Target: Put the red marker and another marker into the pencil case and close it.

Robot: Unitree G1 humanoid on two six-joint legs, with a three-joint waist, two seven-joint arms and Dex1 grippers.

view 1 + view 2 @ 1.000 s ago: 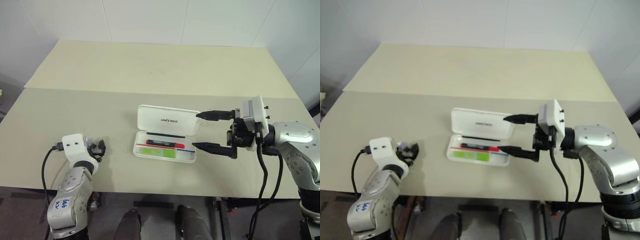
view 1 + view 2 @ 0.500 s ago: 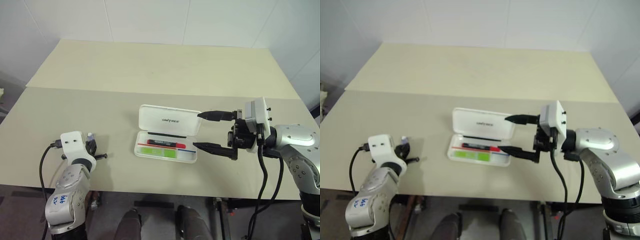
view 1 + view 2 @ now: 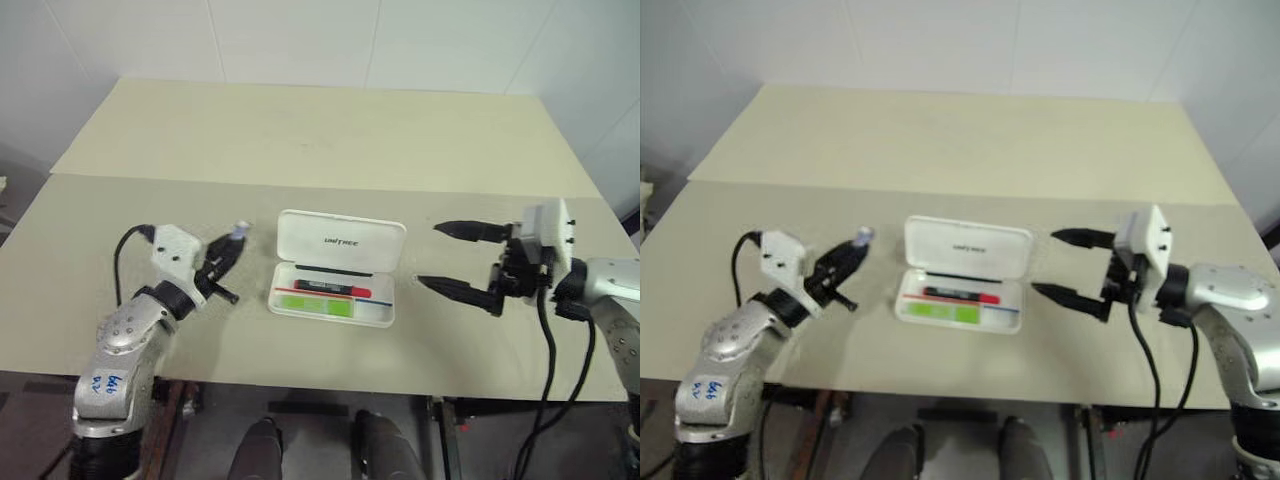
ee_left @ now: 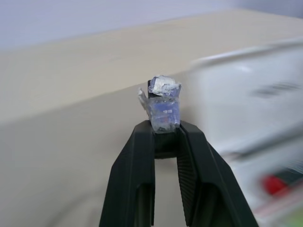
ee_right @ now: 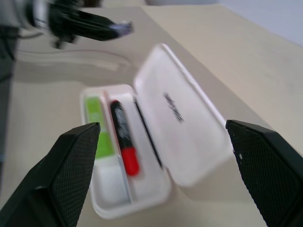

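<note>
The flat white hard-plastic pencil case (image 3: 335, 270) lies open on the beige counter (image 3: 300, 140), with the slim red-and-black marker (image 3: 332, 289) and the chunky pale-green highlighter (image 3: 315, 305) inside. The left claw (image 3: 237, 235) pinches a small greyish-blue object (image 4: 163, 105); the right claw (image 3: 450, 257) gapes wide beside the case.

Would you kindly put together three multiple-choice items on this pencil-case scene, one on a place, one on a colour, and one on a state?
1. Where is the red marker?
A. Inside the pencil case
B. On the table beside the case
C. In the right hand

2. What colour is the highlighter lying in the case?
A. Blue
B. Green
C. Orange

3. How does the case lid stand?
A. Shut flat
C. Taken off
B. Open, raised behind the tray

Answers:
1 A, it lies in the tray beside the highlighter.
2 B, its body is pale green and lime.
3 B, the lettered lid stands up behind the tray.
</note>
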